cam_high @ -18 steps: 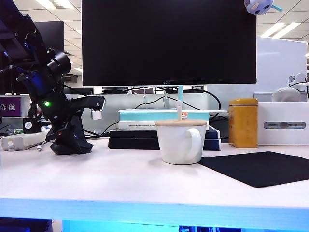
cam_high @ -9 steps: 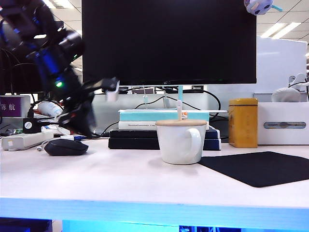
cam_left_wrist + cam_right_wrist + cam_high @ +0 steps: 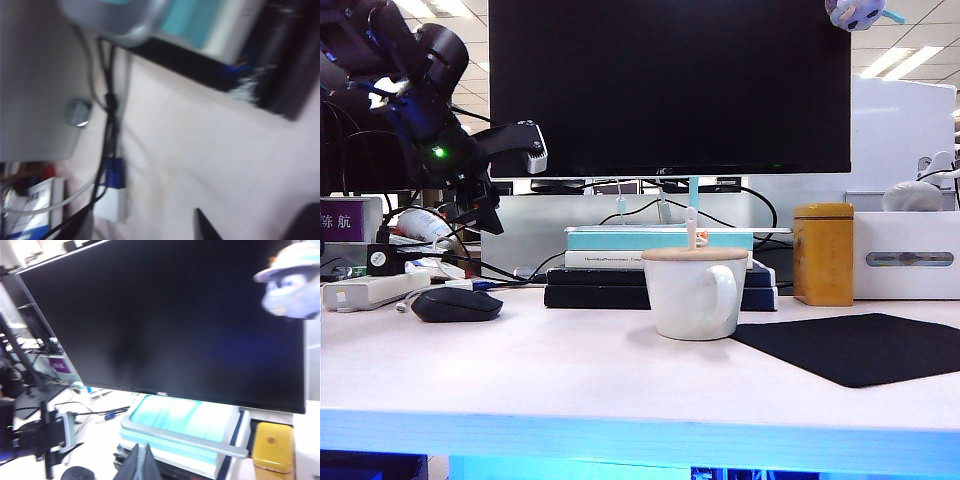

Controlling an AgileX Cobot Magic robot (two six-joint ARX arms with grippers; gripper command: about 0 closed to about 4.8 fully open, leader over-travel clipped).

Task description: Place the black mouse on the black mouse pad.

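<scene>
The black mouse [image 3: 457, 304] lies on the white table at the left; it also shows in the right wrist view as the mouse [image 3: 80, 473]. The black mouse pad [image 3: 865, 346] lies flat at the right front, apart from the mouse, with the mug between them. My left gripper [image 3: 515, 190] hangs open and empty well above the mouse, in front of the monitor's lower left corner. Its blurred wrist view shows dark fingertips [image 3: 202, 227] spread over bare table and cables, with the mouse partly in sight at the bottom right corner. My right gripper [image 3: 141, 460] is shut on nothing and faces the monitor; it is outside the exterior view.
A white mug [image 3: 692, 293] with a wooden lid stands mid-table. Behind it are stacked books [image 3: 660, 265] and a large monitor [image 3: 670, 85]. A yellow tin [image 3: 823, 253] and a white box [image 3: 905, 268] stand at the back right. A power strip [image 3: 365, 292] and cables lie at the far left.
My left gripper was down over the mouse a second ago. It has since risen and swung up; the mouse stays on the table where it was.
</scene>
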